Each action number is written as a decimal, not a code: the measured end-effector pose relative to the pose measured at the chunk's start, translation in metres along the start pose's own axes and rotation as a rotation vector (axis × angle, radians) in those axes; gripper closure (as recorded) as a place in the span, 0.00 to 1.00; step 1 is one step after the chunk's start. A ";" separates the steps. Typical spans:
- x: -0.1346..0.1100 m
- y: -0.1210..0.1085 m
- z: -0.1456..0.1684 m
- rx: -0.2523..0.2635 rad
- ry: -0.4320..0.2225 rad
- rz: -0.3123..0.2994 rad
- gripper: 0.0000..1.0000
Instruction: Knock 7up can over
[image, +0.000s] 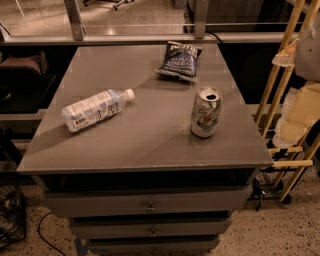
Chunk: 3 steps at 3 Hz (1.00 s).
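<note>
The 7up can (205, 112) stands upright on the grey table top (150, 140), right of centre and near the right edge. It is silvery-white with green and red markings, and its top is open. My gripper (287, 55) is at the far right of the view, on the end of the pale arm (305, 100). It hangs off the table's right side, higher than the can and well apart from it. It holds nothing that I can see.
A clear plastic water bottle (96, 109) lies on its side at the left of the table. A dark blue chip bag (179, 60) lies at the back. A wooden rack (280, 100) stands right of the table. Drawers (150, 202) sit below the top.
</note>
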<state>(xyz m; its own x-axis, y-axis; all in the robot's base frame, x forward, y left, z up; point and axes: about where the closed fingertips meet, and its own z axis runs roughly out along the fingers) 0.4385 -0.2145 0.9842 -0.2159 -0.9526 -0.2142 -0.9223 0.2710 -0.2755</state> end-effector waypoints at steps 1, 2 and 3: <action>-0.001 -0.001 -0.001 0.008 -0.009 0.001 0.00; -0.002 -0.009 0.013 0.009 -0.090 0.010 0.00; -0.008 -0.022 0.037 -0.004 -0.238 0.029 0.00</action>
<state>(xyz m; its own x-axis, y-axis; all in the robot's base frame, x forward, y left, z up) 0.4726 -0.2081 0.9570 -0.1608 -0.8850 -0.4370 -0.9184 0.2963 -0.2622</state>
